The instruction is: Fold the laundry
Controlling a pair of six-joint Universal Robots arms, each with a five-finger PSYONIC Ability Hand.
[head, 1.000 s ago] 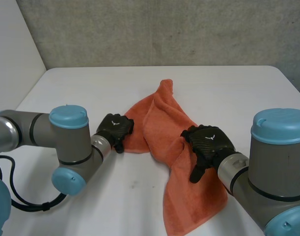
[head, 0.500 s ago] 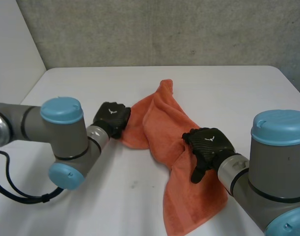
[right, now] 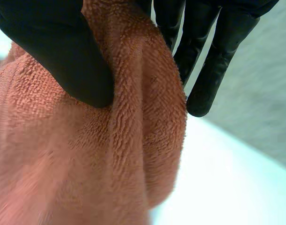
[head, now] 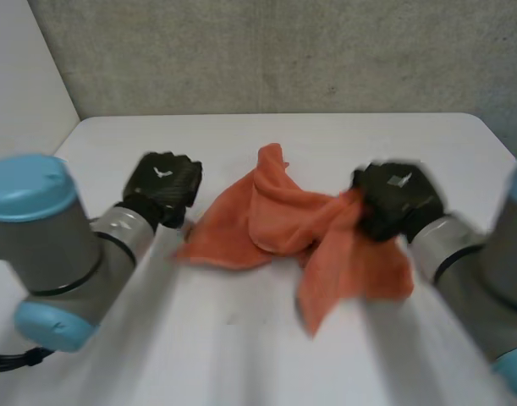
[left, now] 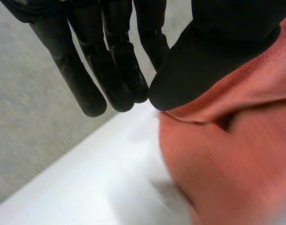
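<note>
Right hand [right: 63, 56] first: it has a firm pinch on the orange terry-cloth towel [head: 275, 222]. A thick fold is squeezed between the thumb and the fingers [right: 213, 65], which run down straight behind the cloth. In the head view that hand sits at the towel's right side, above the white table [head: 241, 338], with cloth drawn up to it and a flap trailing toward the near edge.

Over to the left hand [head: 163, 182]: closed, pinching the towel's left edge. In its wrist view the fingers hang straight. The thumb is close to their tips with the towel's edge caught between, and the towel lies beyond the thumb. From the head view, that hand is at the towel's left edge.

The towel itself is bunched in the middle of the table between the two hands and rumpled into ridges. One peak points toward the far edge, and one corner spreads toward the left hand. Behind the table stands a grey concrete wall [head: 283, 51].
</note>
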